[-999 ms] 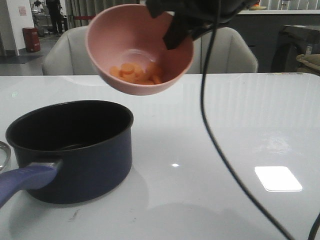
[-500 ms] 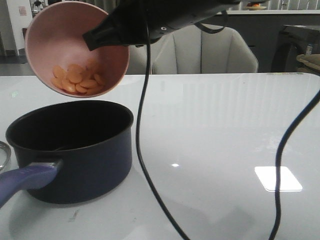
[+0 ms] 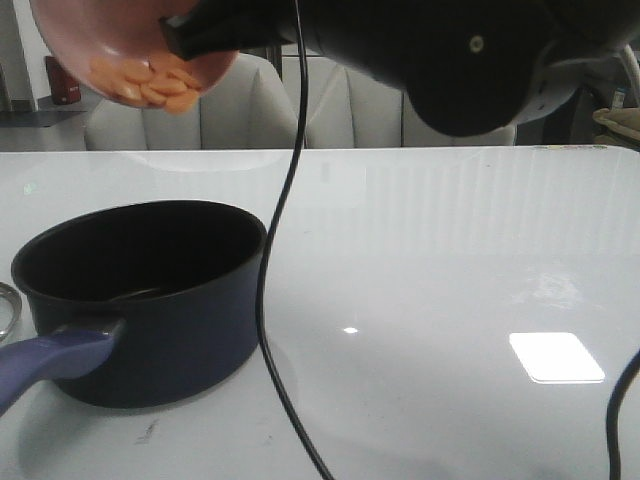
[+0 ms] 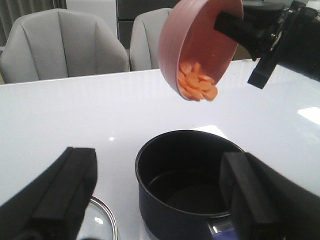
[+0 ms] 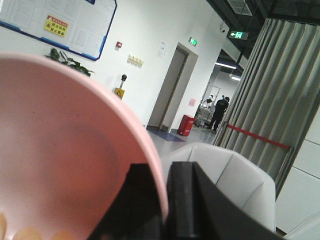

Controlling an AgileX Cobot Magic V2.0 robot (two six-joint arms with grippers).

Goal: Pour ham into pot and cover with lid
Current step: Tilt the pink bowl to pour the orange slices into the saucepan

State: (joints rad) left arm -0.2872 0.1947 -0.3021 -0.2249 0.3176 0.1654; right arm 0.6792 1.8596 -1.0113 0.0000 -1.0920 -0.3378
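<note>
My right gripper (image 3: 180,35) is shut on the rim of the pink bowl (image 3: 90,35), which it holds tilted high above the table's left side; it also shows in the left wrist view (image 4: 220,22) and the right wrist view (image 5: 161,220). The ham (image 3: 160,82), orange-pink flat bits, lies heaped at the bowl's low lip (image 4: 197,87). The navy pot (image 3: 150,300) with its blue-purple handle (image 3: 50,360) stands below, its black inside bare (image 4: 187,187). My left gripper (image 4: 160,200) is open and empty, near the pot. A steel-rimmed edge of the lid (image 4: 107,220) lies beside the pot (image 3: 8,310).
A black cable (image 3: 270,280) hangs from the right arm down across the table (image 3: 450,260) beside the pot. Grey chairs (image 3: 330,105) stand behind the table's far edge.
My right gripper has carried the bowl up and to the left, from over the table's middle to above the pot, and tipped it further. The ham has slid to the bowl's low lip.
</note>
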